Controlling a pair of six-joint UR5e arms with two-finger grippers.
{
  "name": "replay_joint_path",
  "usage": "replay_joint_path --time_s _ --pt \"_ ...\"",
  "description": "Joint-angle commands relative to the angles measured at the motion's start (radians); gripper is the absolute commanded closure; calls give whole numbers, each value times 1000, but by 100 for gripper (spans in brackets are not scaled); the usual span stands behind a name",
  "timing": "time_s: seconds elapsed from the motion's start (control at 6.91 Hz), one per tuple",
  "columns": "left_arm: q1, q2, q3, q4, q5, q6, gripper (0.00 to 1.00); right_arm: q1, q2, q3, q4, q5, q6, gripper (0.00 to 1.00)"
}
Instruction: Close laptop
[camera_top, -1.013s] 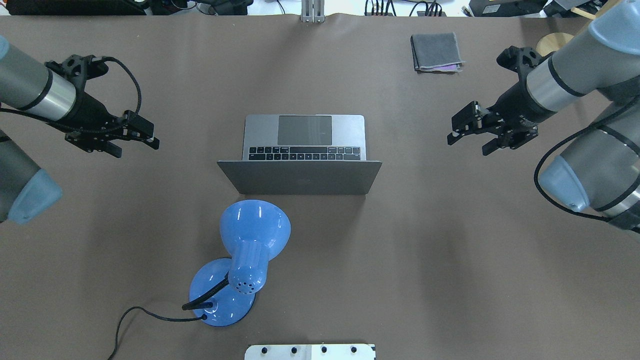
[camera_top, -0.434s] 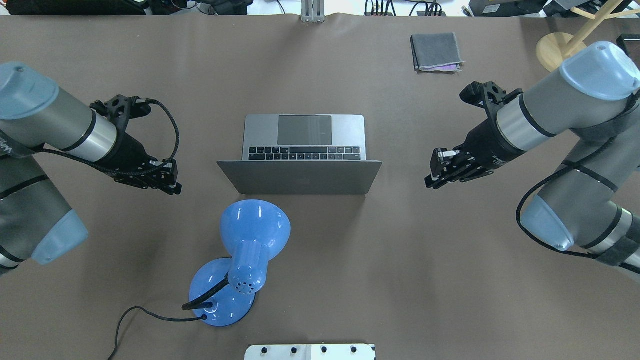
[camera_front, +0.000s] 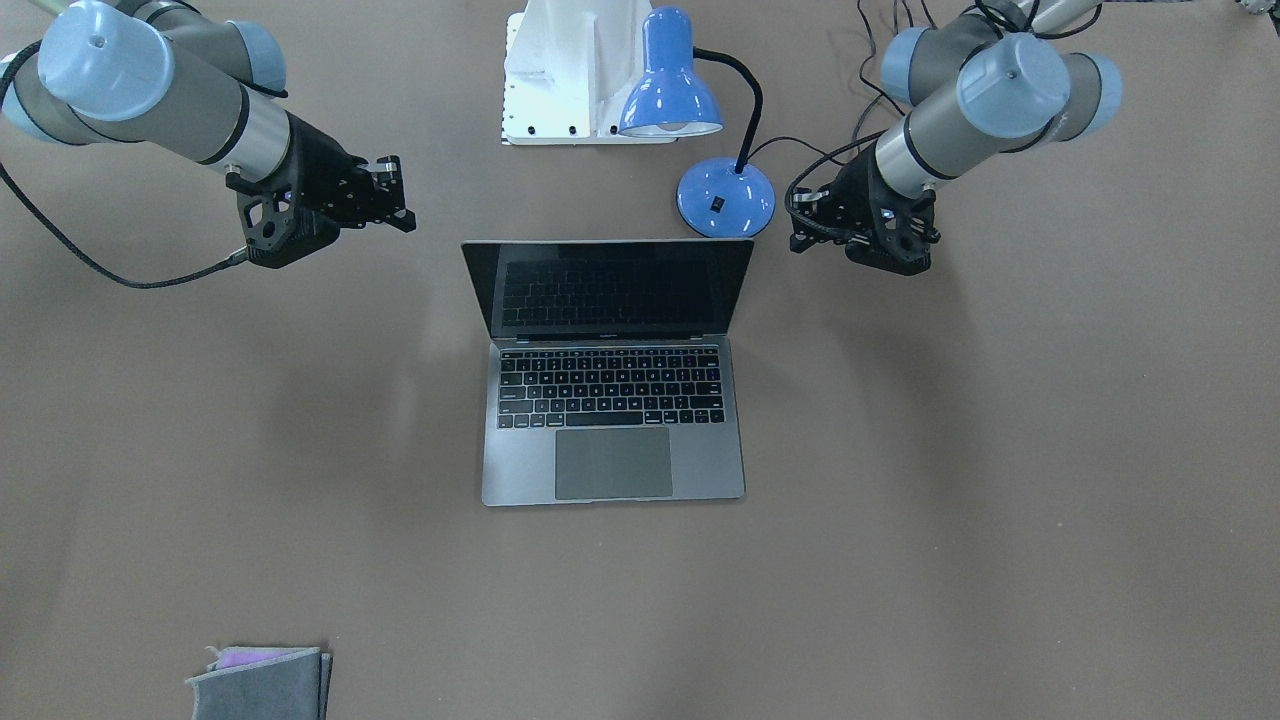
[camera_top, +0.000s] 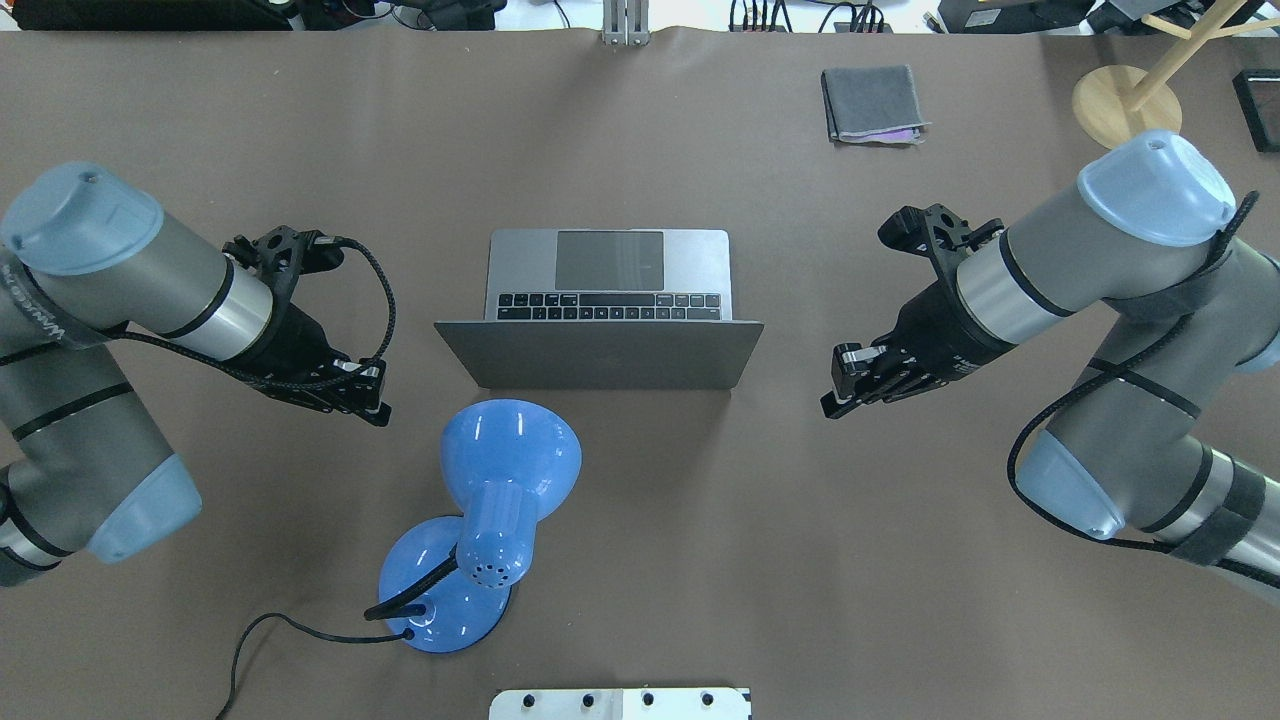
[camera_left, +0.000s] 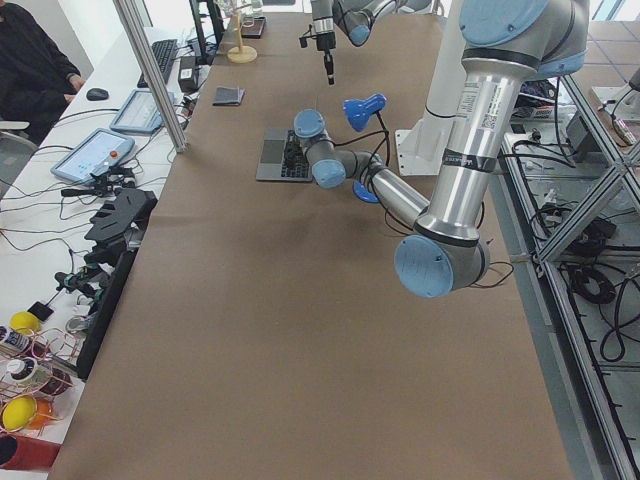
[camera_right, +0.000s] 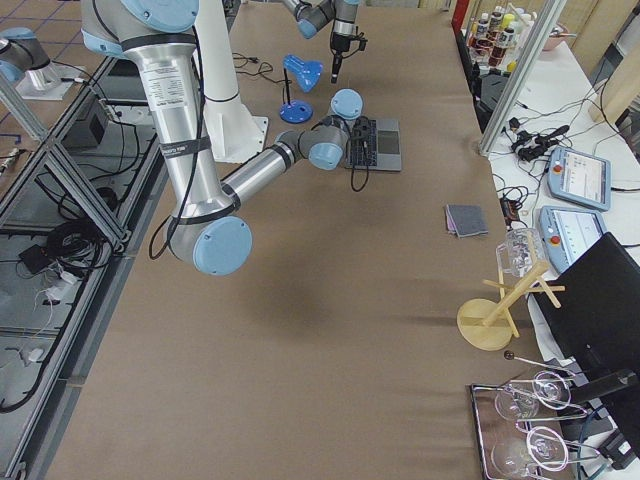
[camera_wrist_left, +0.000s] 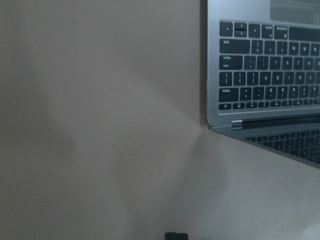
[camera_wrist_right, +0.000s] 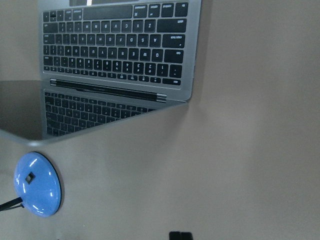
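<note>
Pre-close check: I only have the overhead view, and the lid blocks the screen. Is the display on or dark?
Observer: Dark. In the front-facing view the laptop has a black screen that only mirrors the keys.
Operator: Anything on the key rows near the hinge?
Observer: No. The front-facing view shows every row of the keyboard bare.
Operator: Jaws touching it?
Observer: No. The wrist views show the left gripper and the right gripper over bare table, each beside a hinge corner and apart from the laptop.
</note>
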Motion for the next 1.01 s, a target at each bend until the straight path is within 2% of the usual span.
replay_joint_path --time_s 0.0,0.43,0.72,0.87 --pt "44 -48 -13 0 -1 -85 100 -51 47 -5 7 -20 2 100" --pt "86 -134 19 4 0 -150 100 -100 144 -48 -2 -119 2 100" --pt "86 -221 83 7 0 -181 100 -76 178 -71 -2 -151 0 100" --pt "78 -228 88 2 28 -179 100 -52 213 -109 -1 -155 0 100"
